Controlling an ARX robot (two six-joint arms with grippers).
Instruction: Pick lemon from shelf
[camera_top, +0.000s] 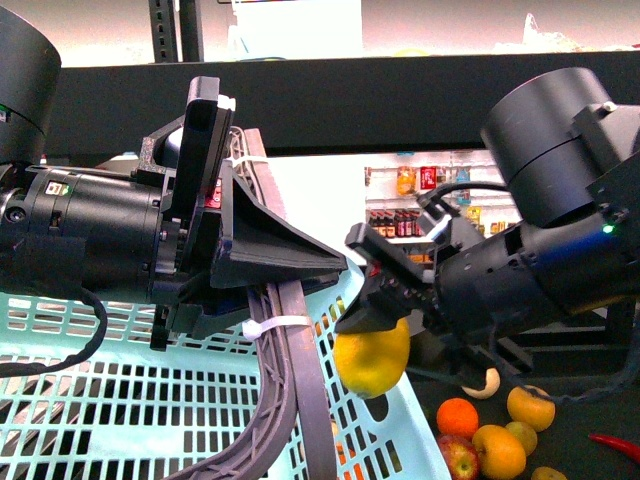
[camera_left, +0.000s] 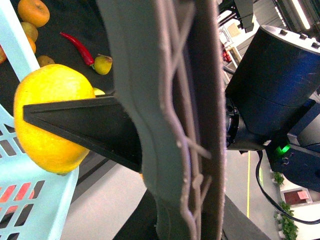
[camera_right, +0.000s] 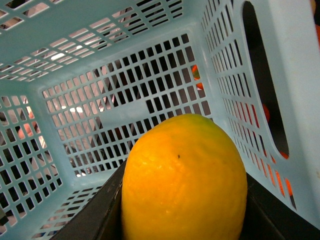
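The bright yellow lemon hangs over the right rim of a light blue basket, and my right gripper is shut on it. In the right wrist view the lemon fills the space between the dark fingers, with the basket's inside beyond it. My left gripper is shut on the grey basket handle, which fills the left wrist view. There the lemon shows behind a black finger. The shelf's dark tray lies lower right.
On the dark tray lie an orange, yellow-orange round fruit, a red apple and a red chili. A black shelf lip runs across above. White store shelves with bottles stand far behind.
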